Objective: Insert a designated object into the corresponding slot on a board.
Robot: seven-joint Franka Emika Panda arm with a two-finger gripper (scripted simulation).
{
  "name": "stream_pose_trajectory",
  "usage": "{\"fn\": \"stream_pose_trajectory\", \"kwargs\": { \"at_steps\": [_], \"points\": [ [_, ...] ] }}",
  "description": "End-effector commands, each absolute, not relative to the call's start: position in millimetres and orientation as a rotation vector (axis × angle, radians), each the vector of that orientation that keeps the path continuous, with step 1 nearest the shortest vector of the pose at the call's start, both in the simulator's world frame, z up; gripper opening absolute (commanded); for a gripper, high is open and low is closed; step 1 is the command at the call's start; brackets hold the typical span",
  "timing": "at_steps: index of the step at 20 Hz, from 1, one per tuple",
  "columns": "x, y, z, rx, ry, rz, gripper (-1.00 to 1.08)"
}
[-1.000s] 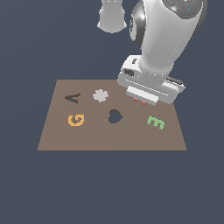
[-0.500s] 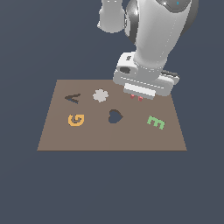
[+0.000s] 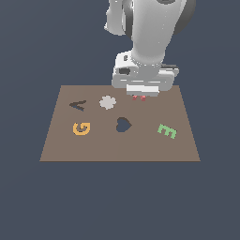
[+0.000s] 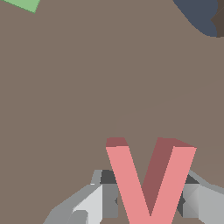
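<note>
The brown board (image 3: 93, 150) lies flat on the dark floor. The designated object, a pink-red letter V (image 4: 151, 179), fills the lower part of the wrist view, gripped between the grey fingers (image 4: 94, 199). In the exterior view only two small red bits of it (image 3: 138, 98) peek out under the hand. My gripper (image 3: 139, 96) hovers over the board's far edge, right of the pale flower piece (image 3: 108, 102), and is shut on the V. The slot, a dark V-shaped recess (image 3: 78, 105), lies at the board's far left, apart from the gripper.
An orange G (image 3: 81, 128) sits near the board's left side. A dark heart-shaped recess (image 3: 123, 124) is at the middle, also showing as a dark shape (image 4: 201, 15) in the wrist view. A green E (image 3: 167, 131) lies toward the right; a corner of it (image 4: 22, 4) shows.
The arm and gripper have shifted toward the exterior view's left along the board's far edge, carrying the pink-red V. The pieces on the board have not moved.
</note>
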State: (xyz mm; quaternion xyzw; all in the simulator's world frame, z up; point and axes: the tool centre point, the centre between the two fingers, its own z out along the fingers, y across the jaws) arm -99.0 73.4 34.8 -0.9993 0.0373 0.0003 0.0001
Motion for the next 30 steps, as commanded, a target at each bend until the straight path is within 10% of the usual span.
{"fn": "stream_pose_trajectory", "kwargs": {
  "at_steps": [1,30],
  "points": [
    [-107,62,35,-3.141,-0.006,0.0,-1.0],
    [-121,-84,38,-2.84,-1.344,0.0,-1.0]
  ]
}}
